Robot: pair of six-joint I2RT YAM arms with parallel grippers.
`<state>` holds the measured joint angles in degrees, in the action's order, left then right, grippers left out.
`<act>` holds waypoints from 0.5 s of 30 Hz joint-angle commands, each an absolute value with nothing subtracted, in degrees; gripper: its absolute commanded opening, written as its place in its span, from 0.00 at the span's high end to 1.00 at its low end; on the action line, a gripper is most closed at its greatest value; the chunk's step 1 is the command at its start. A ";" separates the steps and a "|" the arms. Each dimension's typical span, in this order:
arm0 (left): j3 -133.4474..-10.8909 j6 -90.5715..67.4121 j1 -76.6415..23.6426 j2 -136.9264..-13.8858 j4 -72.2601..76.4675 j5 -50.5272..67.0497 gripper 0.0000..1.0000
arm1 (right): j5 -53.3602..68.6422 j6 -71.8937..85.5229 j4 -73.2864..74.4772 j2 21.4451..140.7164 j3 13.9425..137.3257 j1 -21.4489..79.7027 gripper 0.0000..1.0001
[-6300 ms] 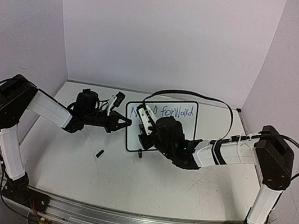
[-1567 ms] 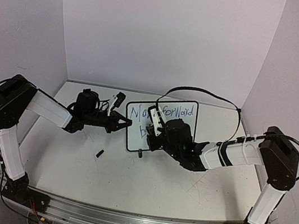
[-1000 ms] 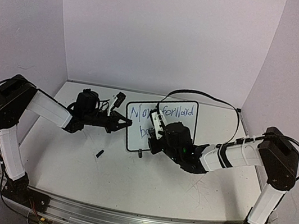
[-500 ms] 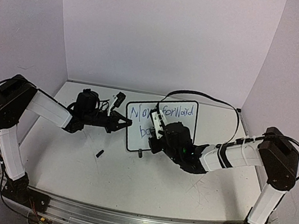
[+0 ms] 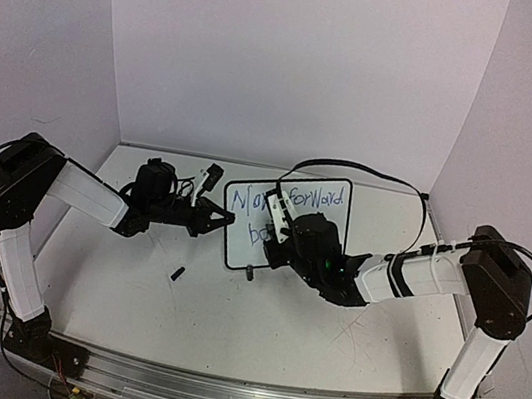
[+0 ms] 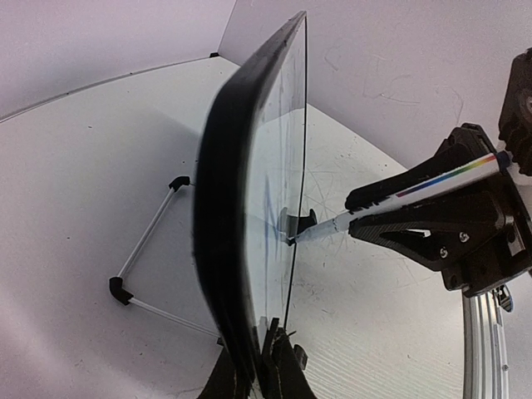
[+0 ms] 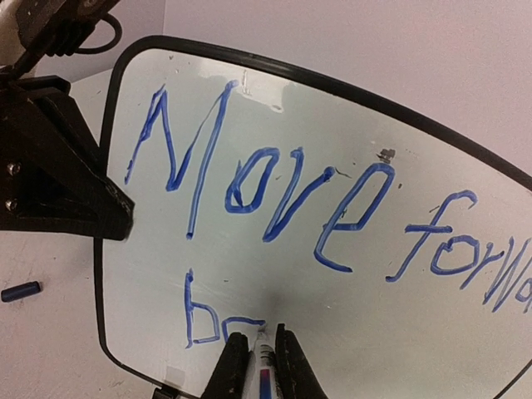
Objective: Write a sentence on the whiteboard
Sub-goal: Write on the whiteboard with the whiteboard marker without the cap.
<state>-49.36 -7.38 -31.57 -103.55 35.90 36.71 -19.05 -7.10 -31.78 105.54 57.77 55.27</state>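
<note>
Marker (image 7: pixel 261 370) gripped tight in the right hand (image 7: pixel 259 347) touches the whiteboard (image 7: pixel 357 332), propped on the bench (image 5: pixel 255 330), under "Move forward," where the blue sentence (image 7: pixel 274 191) continues with "b." The left hand (image 5: pixel 224 219) clamps the board's left edge.

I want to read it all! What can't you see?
- Right wrist view: the sentence runs off the right edge.
- Top view: the right pincer covers parts of both lines.
- Left wrist view: the whiteboard is edge-on, blurred, unreadable.
- Top view: small dark thing, too tiny to name.
</note>
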 commanded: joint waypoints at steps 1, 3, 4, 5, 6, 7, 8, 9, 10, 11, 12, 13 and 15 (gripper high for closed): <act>-49.39 -2.55 -30.64 -103.45 32.10 27.76 1.00 | -20.25 -7.82 -35.07 105.58 60.88 54.44 1.00; -49.34 -2.55 -30.63 -103.45 32.16 27.70 1.00 | -19.90 -7.74 -35.07 105.78 61.06 54.42 1.00; -49.35 -2.52 -30.62 -103.45 32.15 27.65 1.00 | -19.80 -7.64 -35.07 105.83 61.12 54.43 1.00; -49.38 -2.50 -30.64 -103.45 32.12 27.61 1.00 | -19.70 -7.53 -35.07 105.89 61.16 54.42 1.00; -49.40 -2.49 -30.64 -103.45 32.10 27.58 1.00 | -19.57 -7.42 -35.08 105.98 61.19 54.41 1.00; -49.44 -2.48 -30.64 -103.44 32.09 27.56 1.00 | -19.43 -7.37 -35.10 105.97 61.27 54.44 1.00; -49.45 -2.52 -30.64 -103.47 32.09 27.59 1.00 | -19.32 -7.33 -35.07 105.93 61.36 54.54 1.00; -49.43 -2.52 -30.64 -103.52 32.12 27.57 1.00 | -19.15 -7.26 -35.04 105.99 61.43 54.53 1.00; -49.44 -2.53 -30.67 -103.54 32.14 27.54 1.00 | -18.95 -7.11 -34.96 106.07 61.47 54.53 1.00; -49.46 -2.55 -30.67 -103.54 32.12 27.52 1.00 | -18.67 -6.86 -34.75 106.11 61.47 54.55 1.00; -49.44 -2.55 -30.67 -103.54 32.09 27.42 1.00 | -18.41 -6.57 -34.57 106.07 61.30 54.65 1.00; -49.43 -2.55 -30.67 -103.54 32.06 27.31 1.00 | -18.15 -6.27 -34.40 106.02 61.10 54.76 1.00; -49.48 -2.70 -30.67 -103.48 32.00 26.81 1.00 | -17.25 -5.40 -34.27 104.50 59.63 55.17 1.00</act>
